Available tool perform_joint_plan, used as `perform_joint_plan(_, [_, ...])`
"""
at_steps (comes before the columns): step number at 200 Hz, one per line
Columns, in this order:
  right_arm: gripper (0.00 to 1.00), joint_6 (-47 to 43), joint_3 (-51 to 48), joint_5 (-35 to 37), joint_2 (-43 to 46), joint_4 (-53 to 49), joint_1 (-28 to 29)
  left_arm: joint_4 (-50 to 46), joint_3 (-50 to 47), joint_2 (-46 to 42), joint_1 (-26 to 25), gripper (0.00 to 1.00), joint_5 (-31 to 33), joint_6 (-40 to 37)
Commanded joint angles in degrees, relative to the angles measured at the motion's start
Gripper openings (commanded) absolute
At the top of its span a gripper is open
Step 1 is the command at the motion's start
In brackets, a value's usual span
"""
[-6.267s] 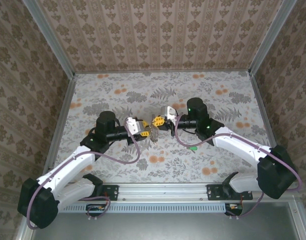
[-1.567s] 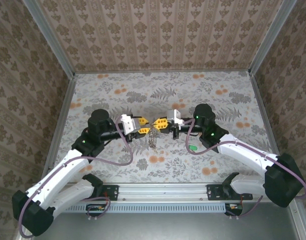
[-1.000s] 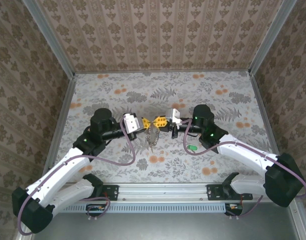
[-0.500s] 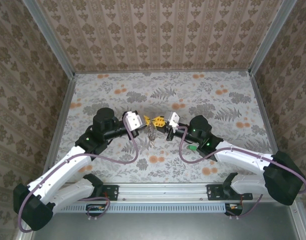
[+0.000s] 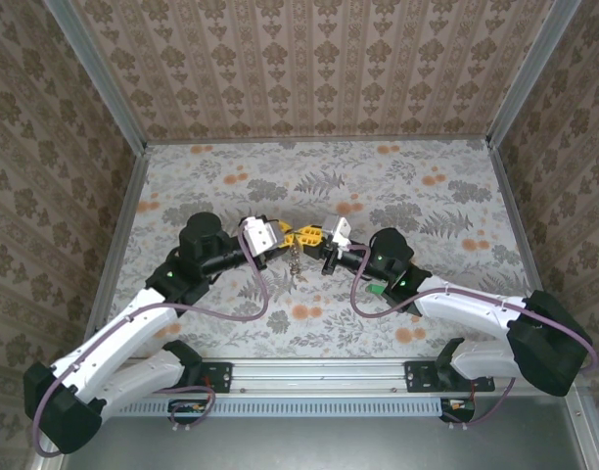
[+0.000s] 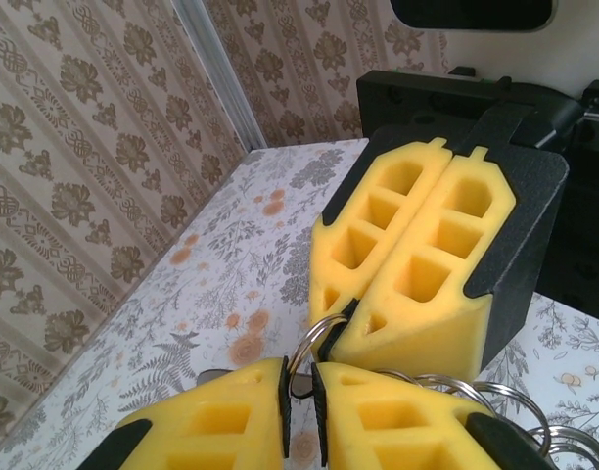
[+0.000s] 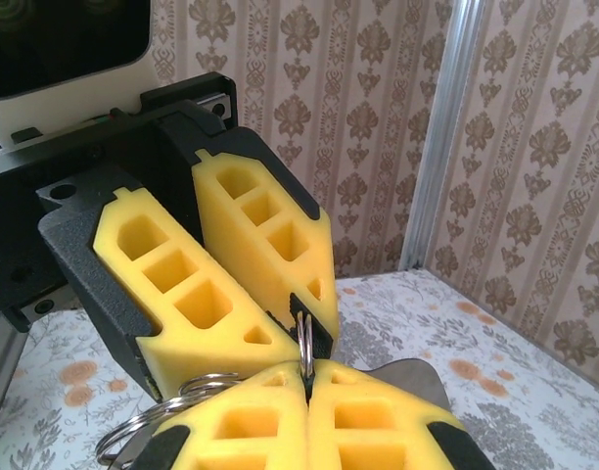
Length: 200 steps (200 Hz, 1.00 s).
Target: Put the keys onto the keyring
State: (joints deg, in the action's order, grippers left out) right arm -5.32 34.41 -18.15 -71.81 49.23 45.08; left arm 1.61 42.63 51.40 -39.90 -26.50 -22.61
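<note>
Left tool (image 6: 298, 397) is closing: its yellow pads (image 6: 221, 421) now show a slit around the thin silvery wire keyring (image 6: 317, 335) — can't tell if it grips. Right tool (image 7: 306, 377) is clenched on that ring, with small metal keys (image 5: 295, 262) dangling beneath — reads as a handover to the left.

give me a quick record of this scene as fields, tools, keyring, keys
left tool: pads almost together, a narrow gap, closing around the keyring
right tool: shut on the keyring
tools' pose: tip to tip over mid table, the metal loop between them
keys: small bunch dangling by the meeting point, too small to tell apart
further rings: more metal loops show beside the pads in both wrist views
</note>
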Motion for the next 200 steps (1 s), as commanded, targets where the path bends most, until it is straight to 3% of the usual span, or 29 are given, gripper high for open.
perform_joint_plan(1, [0.00,1.72,1.72,-2.91,-0.89,5.67,1.05,0.97,-0.70,-1.33,-1.65,0.16,-3.19,1.17])
perform_joint_plan(21, [0.00,1.74,1.45,-2.63,-1.22,5.70,1.03,1.04,-0.75,-2.03,-1.66,0.00,-3.38,1.08])
perform_joint_plan(107, [0.00,-1.46,0.92,-4.78,-1.87,3.57,1.81,0.59,-0.09,-1.61,-1.65,0.00,-4.17,1.34])
perform_joint_plan(129, [0.00,-9.96,0.97,-6.56,-0.45,-5.55,1.84,-0.39,0.04,-2.24,-1.66,0.00,-1.83,1.23])
perform_joint_plan(166, [0.21,-21.24,1.19,-6.49,5.16,-22.72,-0.80,-13.14,3.66,-1.57,-2.03,0.00,-2.21,-5.66])
perform_joint_plan(200, [0.30,-27.71,6.08,-9.08,6.99,-37.40,-1.58,-15.56,4.22,-0.74,-3.18,0.00,-0.60,-8.87])
